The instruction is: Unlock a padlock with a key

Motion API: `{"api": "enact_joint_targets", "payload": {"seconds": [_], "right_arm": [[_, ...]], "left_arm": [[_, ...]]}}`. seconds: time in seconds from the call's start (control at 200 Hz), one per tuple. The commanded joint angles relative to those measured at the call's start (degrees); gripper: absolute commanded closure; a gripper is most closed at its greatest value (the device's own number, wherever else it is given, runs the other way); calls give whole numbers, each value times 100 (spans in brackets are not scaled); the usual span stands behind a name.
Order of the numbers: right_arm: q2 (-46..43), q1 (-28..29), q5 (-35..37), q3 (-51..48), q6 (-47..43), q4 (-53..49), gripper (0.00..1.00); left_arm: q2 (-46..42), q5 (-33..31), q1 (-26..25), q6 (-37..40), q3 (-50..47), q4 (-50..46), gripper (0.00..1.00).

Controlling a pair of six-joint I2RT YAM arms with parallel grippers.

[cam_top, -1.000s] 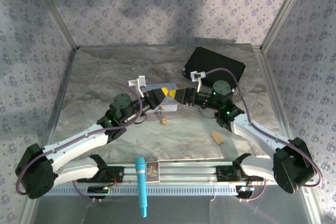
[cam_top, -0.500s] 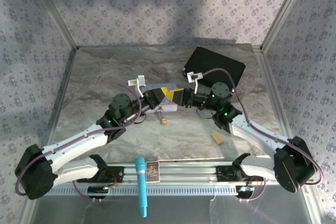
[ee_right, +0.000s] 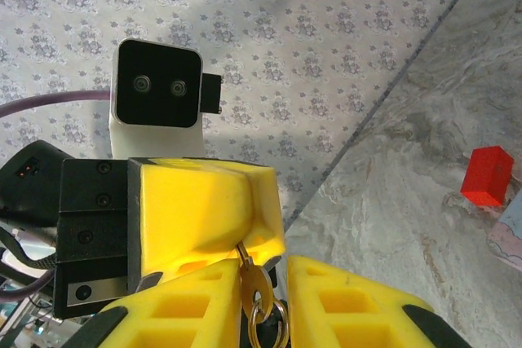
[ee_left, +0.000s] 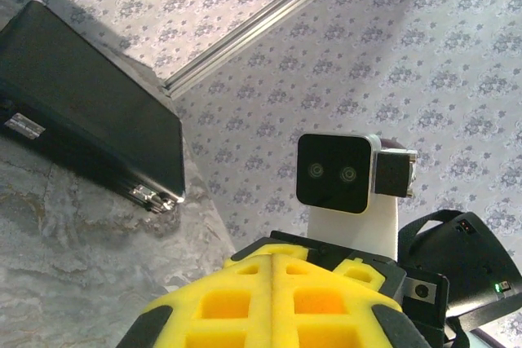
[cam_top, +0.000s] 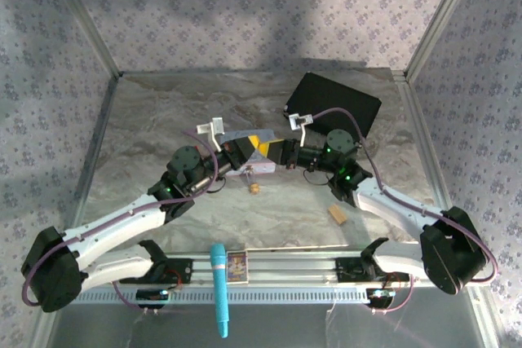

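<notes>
The left hand (cam_top: 254, 147) is stretched from the left over the middle of the tabletop (cam_top: 155, 152). In its own wrist view its yellow foam pads (ee_left: 236, 303) are pressed flat together along one seam. In the right wrist view a thin metal stem sticks out of that closed tip. This is the key (ee_right: 250, 286), pinched by its narrow end, with a small wire ring (ee_right: 267, 323) through its flat head. The metal looks yellowish among the foam.

In the top view the padlock (cam_top: 254, 188) lies on the tabletop, nearer the arm bases than the two hands and apart from both. It shows as a small brass-coloured lump, and its shackle is too small to make out.

Just right of the left hand, tip to tip with it, is the right hand (cam_top: 276, 150). Its two pads stand apart, and the key's head and ring sit in the gap between them. I cannot tell whether either pad touches the metal.

Further right in the right wrist view, a small red block (ee_right: 487, 175) sits on the tabletop just beside the corner of a pale blue tin (ee_right: 509, 238). In the top view a tan rectangular block (cam_top: 337, 214) lies near the right forearm. A black case (cam_top: 336, 102) lies flat toward the far right corner.
</notes>
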Motion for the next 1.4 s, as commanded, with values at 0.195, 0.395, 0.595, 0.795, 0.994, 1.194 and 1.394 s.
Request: {"api": "enact_joint_targets", "payload": {"seconds": [0.195, 0.395, 0.595, 0.795, 0.994, 1.194, 1.394], "right_arm": [[-160, -143, 44, -183, 86, 51, 95], [-169, -140, 59, -221, 94, 42, 97], [-187, -162, 231, -282, 5, -248, 100], [-314, -204, 1084, -190, -491, -1600, 100], [-631, -24, 2236, -150, -1065, -2750, 100], [-644, 1, 2683, -364, -947, -2922, 100], [-684, 228, 3040, -590, -977, -2918, 100]], "left_arm": [[-82, 61, 42, 60, -4, 231, 100], [-46, -33, 37, 60, 20, 79, 100], [-112, -576, 46, 82, 62, -609, 49], [-196, -1244, 33, 83, 199, -1739, 0], [276, -2097, -255, 214, 1004, -3960, 4], [816, -2257, -523, 88, 797, -4019, 24], [1618, -2458, -771, 139, 832, -4183, 30]]}}
